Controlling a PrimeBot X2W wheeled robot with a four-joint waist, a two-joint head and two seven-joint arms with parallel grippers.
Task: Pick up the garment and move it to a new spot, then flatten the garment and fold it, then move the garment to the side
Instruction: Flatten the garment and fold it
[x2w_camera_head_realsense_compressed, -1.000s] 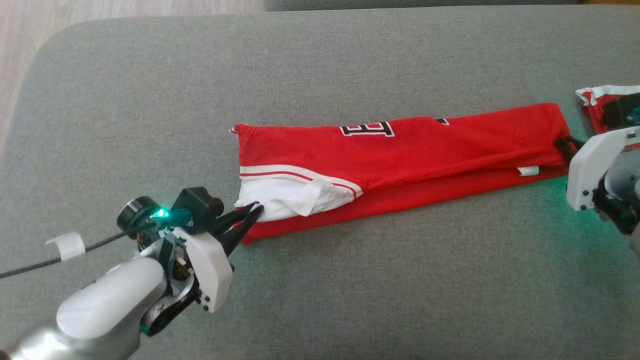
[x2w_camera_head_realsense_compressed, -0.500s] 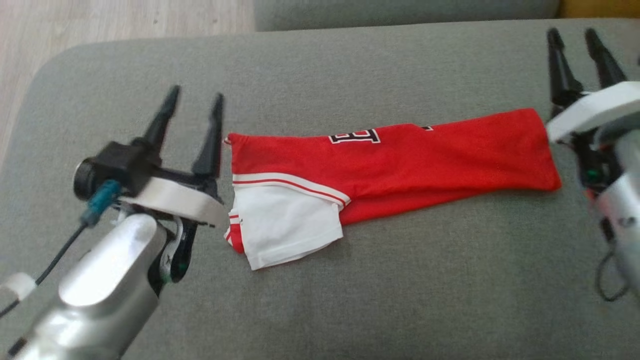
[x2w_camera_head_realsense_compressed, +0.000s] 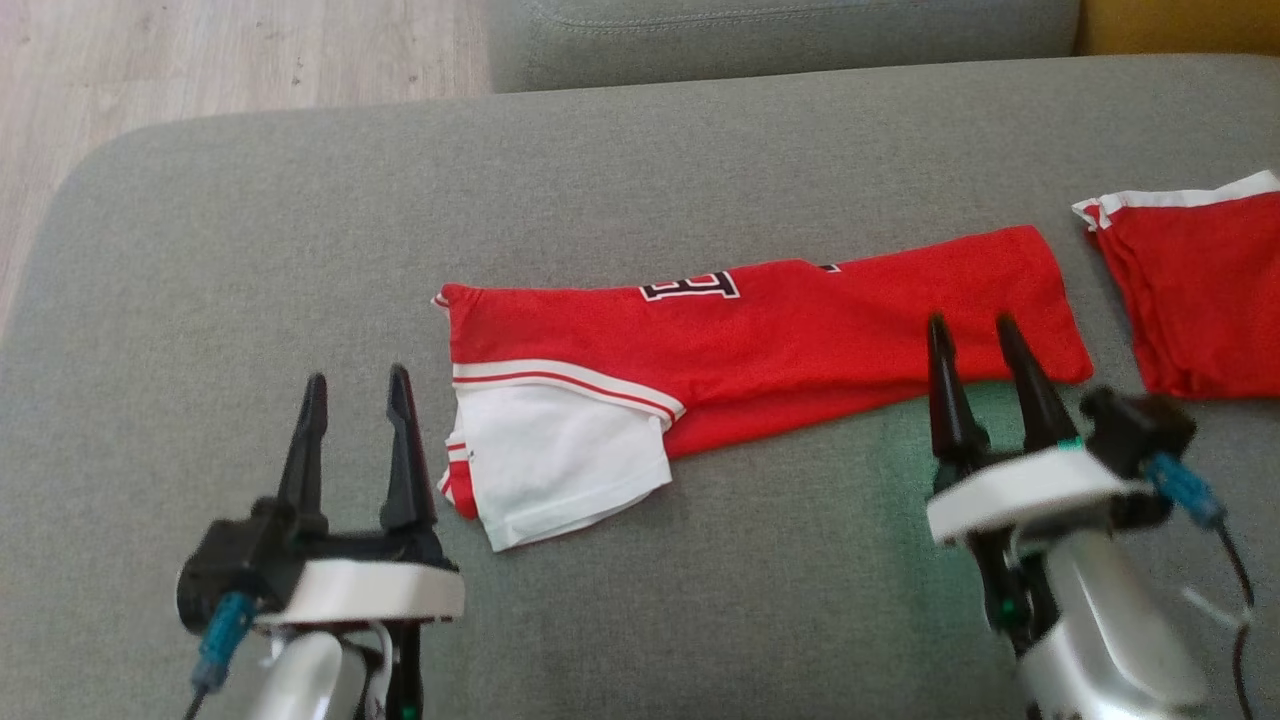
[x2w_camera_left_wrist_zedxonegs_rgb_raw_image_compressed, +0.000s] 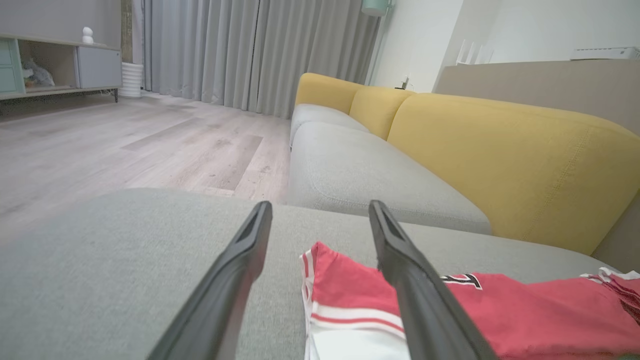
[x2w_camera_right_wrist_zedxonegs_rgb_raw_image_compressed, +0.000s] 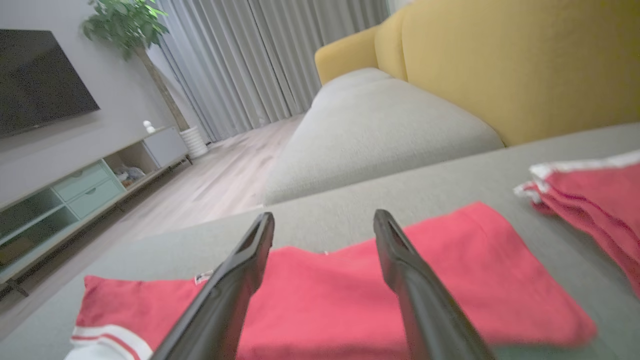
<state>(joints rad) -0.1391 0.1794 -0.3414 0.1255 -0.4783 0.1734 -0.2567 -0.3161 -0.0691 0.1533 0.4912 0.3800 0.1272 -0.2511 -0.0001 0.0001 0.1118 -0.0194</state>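
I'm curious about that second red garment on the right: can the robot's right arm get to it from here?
Probably yes. The right gripper is open and empty, and only the end of the folded jersey and a strip of bare grey cushion lie between it and the second red garment.

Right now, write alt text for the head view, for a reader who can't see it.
A red jersey with white trim, folded into a long strip, lies across a grey sofa cushion. The left tool and right tool, both open and holding nothing, point up toward its two ends. A second red garment lies at the right edge.
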